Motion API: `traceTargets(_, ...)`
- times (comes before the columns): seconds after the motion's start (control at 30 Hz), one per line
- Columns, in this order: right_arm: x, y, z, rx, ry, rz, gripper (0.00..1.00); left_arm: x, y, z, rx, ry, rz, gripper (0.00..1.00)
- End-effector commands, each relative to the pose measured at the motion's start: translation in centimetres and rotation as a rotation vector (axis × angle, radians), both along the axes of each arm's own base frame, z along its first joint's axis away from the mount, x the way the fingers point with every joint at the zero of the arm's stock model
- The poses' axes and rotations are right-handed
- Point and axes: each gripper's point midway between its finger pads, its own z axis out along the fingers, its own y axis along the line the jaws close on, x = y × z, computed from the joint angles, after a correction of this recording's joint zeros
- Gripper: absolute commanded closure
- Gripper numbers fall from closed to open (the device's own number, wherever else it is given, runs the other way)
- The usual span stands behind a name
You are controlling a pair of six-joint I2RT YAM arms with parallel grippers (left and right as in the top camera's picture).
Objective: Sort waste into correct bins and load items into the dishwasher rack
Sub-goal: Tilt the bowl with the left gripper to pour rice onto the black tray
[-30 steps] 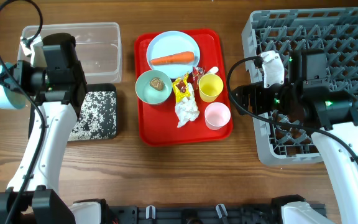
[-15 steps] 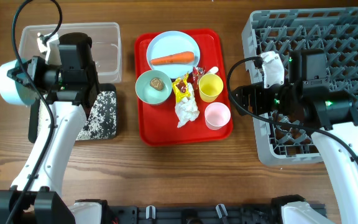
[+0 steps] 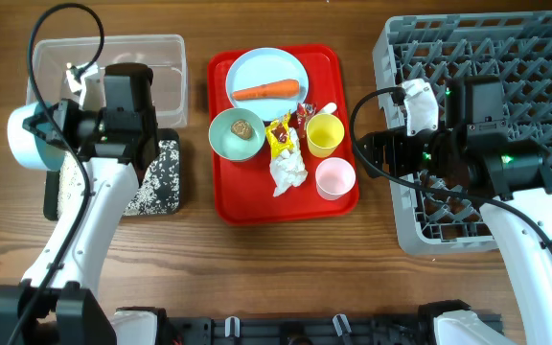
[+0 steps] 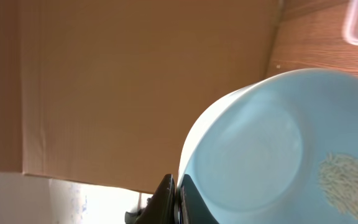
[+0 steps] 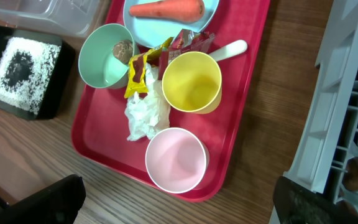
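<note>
My left gripper (image 4: 176,198) is shut on the rim of a light blue bowl (image 4: 272,143) with a patch of white rice grains (image 4: 347,180) stuck inside. From overhead, that bowl (image 3: 29,140) is tipped on edge over the left end of the black tray (image 3: 161,182), which holds rice (image 3: 149,172). The clear tub (image 3: 156,67) stands behind it. My right gripper (image 5: 178,202) is open and empty, hovering by the pink cup (image 5: 175,160). The yellow cup (image 5: 191,81), tissue (image 5: 146,115), wrappers (image 5: 138,71), white spoon (image 5: 229,50), a bowl with a brown lump (image 5: 107,56) and the carrot (image 5: 166,9) on a plate (image 3: 266,72) all sit together.
All those things lie on the flat red tray (image 3: 247,206) in the middle. The grey dishwasher rack (image 3: 544,57) fills the right side, and my right arm reaches over its left edge. Bare wooden table lies in front.
My left arm has swung to the right with the bowl, now covering more of the black tray. The right arm and the things on the red tray have not moved.
</note>
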Motion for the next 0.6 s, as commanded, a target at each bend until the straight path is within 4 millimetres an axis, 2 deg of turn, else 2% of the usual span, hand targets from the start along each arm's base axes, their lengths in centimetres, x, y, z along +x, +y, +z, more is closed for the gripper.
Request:
traceTargets(0.0, 0.4, -0.1, 0.3, -0.005, -0.007, -0.009, 0.0, 0.6, -0.2, -2.2, -0.026, 0.006, -0.018, 0.96)
traceTargets(0.1, 0.3, -0.1, 0.2, -0.005, -0.004, -0.009, 0.0, 1.2, -0.3, -3.2, -0.03, 0.001, -0.018, 0.96)
traceTargets(0.3, 0.3, -0.1, 0.2, -0.006, -0.005, -0.008, 0.0, 2.3, 0.1, -6.4, -0.039, 0.08, -0.014, 0.96)
traceTargets(0.43, 0.4, -0.1, 0.2, -0.007, -0.006, -0.008, 0.0, 2.3, 1.1, -6.5, -0.046, 0.092, 0.003, 0.96)
traceTargets(0.57, 0.4, -0.1, 0.3, -0.007, -0.007, -0.008, 0.0, 2.5, 1.2, -6.3, -0.042, 0.089, 0.004, 0.96)
